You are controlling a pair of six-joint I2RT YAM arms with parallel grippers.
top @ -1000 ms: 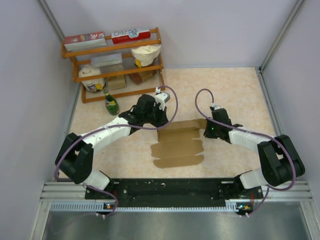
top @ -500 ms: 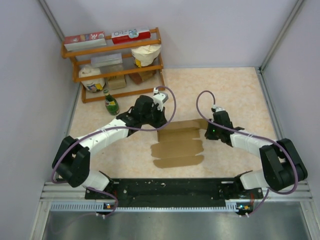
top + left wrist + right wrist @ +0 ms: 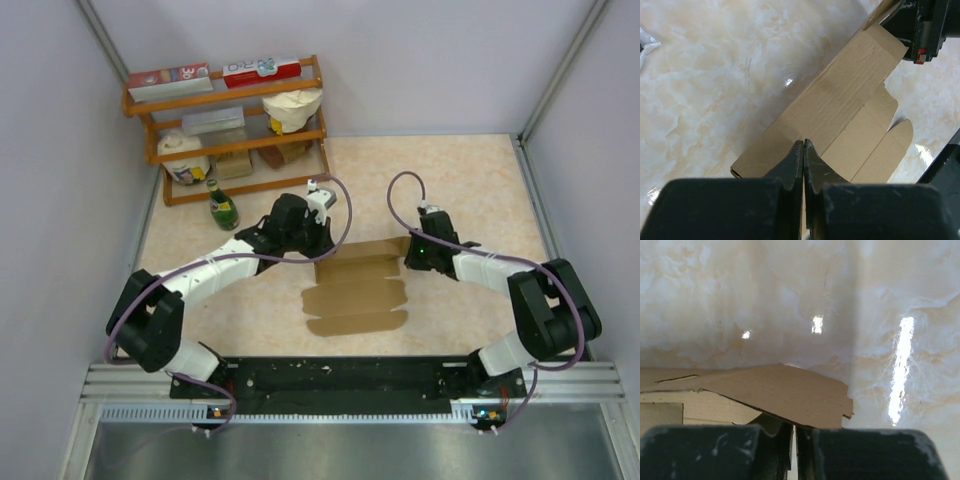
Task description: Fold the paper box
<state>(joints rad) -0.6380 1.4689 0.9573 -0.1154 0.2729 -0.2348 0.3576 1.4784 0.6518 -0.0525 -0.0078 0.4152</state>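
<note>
The paper box lies partly folded in the middle of the table, plain brown cardboard with scalloped flaps on its right side. My left gripper is at its far left corner. In the left wrist view its fingers are shut, tips over the long far panel, with nothing between them. My right gripper is at the box's far right end. In the right wrist view it is shut, its tips hidden under a raised end flap that lies across them.
A wooden shelf at the back left holds printed boxes, a cream bag and other goods. A green bottle stands on the table just in front of it, close to my left arm. Walls close in on both sides.
My right gripper has crept a little toward the far left, along the box's end. The left gripper has hardly moved. The box lies as before.
</note>
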